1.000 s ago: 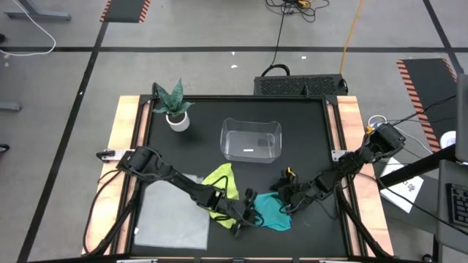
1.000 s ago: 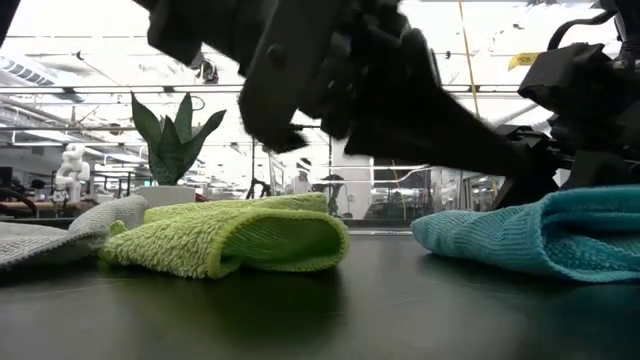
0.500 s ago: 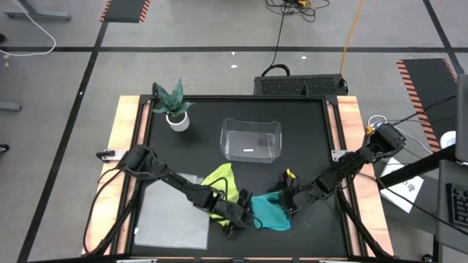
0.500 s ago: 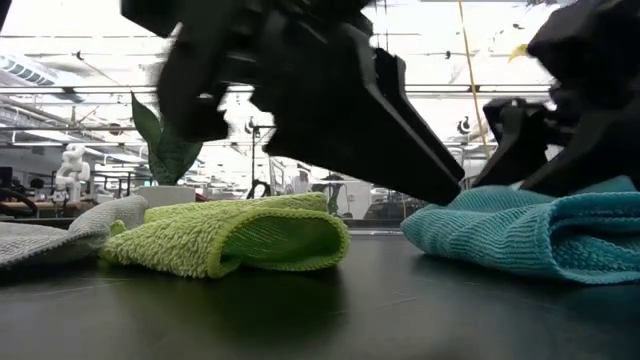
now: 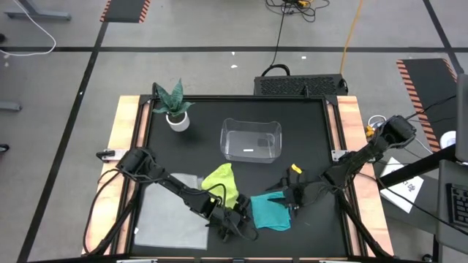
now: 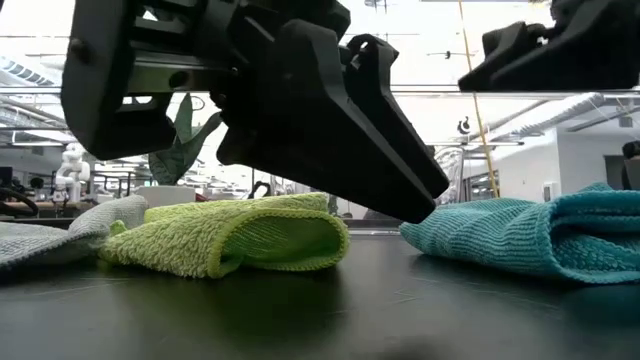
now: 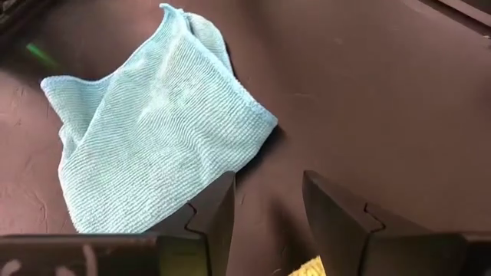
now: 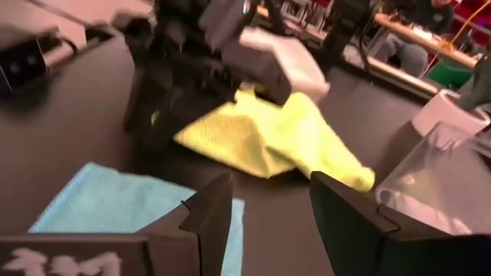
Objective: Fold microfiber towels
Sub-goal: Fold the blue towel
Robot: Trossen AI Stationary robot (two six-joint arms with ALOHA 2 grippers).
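Observation:
The teal towel lies fairly flat on the black table, right of centre near the front; it also shows in the left wrist view. My left gripper stands open just off its edge with only bare table between the fingers. My right gripper is open and hangs in the air above the towel's far right side. The yellow-green towel lies loosely doubled over to the left. The grey towel lies flat at the front left.
A clear plastic bin stands behind the towels at the table's middle. A potted plant is at the far left. Bare black table lies to the right of the bin and ahead of the teal towel.
My left gripper has drawn back from the teal towel toward the table's near left. My right gripper has risen off the towel and tipped up toward level. The teal towel now lies flatter, its left edge spread a little toward the yellow-green towel.

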